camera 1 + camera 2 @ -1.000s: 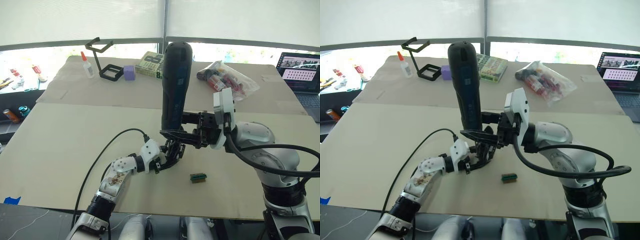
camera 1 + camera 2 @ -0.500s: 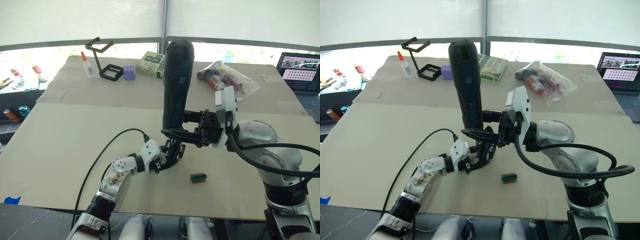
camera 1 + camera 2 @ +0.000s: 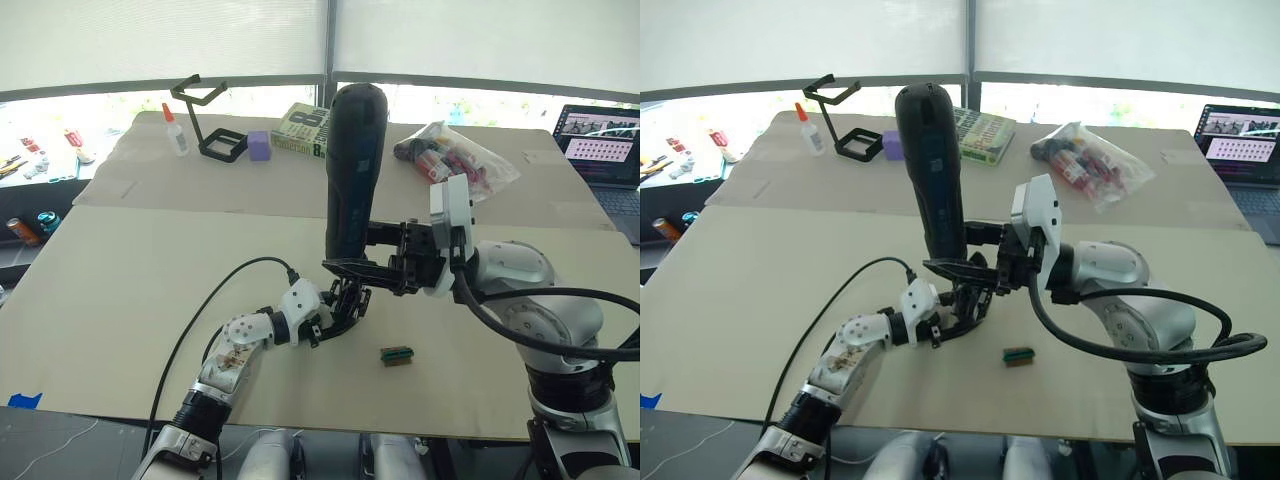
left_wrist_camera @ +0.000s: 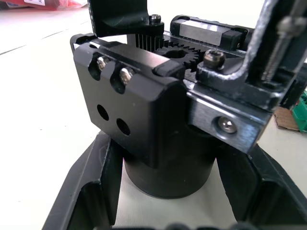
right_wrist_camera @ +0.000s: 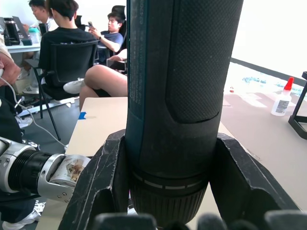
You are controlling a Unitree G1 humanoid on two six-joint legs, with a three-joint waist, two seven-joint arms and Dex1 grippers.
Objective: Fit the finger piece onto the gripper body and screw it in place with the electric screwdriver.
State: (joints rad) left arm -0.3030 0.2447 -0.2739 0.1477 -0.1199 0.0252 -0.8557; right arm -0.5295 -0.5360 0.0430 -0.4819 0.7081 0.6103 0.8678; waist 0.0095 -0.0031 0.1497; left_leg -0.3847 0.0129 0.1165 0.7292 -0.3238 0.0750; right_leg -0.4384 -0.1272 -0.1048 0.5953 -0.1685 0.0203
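The electric screwdriver (image 3: 352,170) stands nearly upright, rounded end up, over the middle of the table. My right gripper (image 3: 368,264) is shut on its lower barrel, and its fingers (image 5: 100,187) clasp the barrel from both sides. Right below it, low over the table, my left gripper (image 3: 343,304) is shut on the gripper body (image 4: 144,105), a chunky black block with gear teeth and screws. A flat black finger piece (image 4: 117,17) sits against the body's toothed end, with a screw head at its corner. The thin metal bit (image 4: 287,36) comes down beside the body.
A small green-and-brown block (image 3: 397,353) lies just right of the left gripper. At the back stand a wire stand (image 3: 205,120), glue bottle (image 3: 176,130), purple block (image 3: 259,146), book (image 3: 302,130) and bag (image 3: 455,155). A laptop (image 3: 600,135) sits far right. People sit beyond the table's left side.
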